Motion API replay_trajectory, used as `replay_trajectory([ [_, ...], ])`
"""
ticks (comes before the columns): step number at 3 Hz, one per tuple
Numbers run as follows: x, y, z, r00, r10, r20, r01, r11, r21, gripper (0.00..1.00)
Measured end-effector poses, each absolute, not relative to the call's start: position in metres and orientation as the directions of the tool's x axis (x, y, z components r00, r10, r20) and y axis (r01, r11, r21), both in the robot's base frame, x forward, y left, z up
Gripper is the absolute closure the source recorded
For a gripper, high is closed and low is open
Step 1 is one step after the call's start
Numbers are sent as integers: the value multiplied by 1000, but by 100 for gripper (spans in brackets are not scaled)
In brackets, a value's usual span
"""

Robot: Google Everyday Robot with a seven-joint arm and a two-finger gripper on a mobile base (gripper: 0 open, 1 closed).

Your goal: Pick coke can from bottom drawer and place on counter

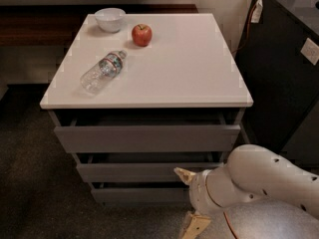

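The lowest grey flat-fronted drawer [134,194] shows only its plain front, its inside hidden. The smooth white square counter top [189,68] lies level well above it. The pale two-finger gripper [182,203] hangs just before the drawer's right end, fingers spread apart
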State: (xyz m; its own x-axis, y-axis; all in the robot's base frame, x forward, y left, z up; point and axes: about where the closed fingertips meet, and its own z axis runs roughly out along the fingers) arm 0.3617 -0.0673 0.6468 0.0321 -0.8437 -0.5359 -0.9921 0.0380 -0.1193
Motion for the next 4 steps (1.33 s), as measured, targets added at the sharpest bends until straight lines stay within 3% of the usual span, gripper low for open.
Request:
replay_trajectory([
  [4,402,-44,475,-7,-807,-590,-990,90,-111,0],
])
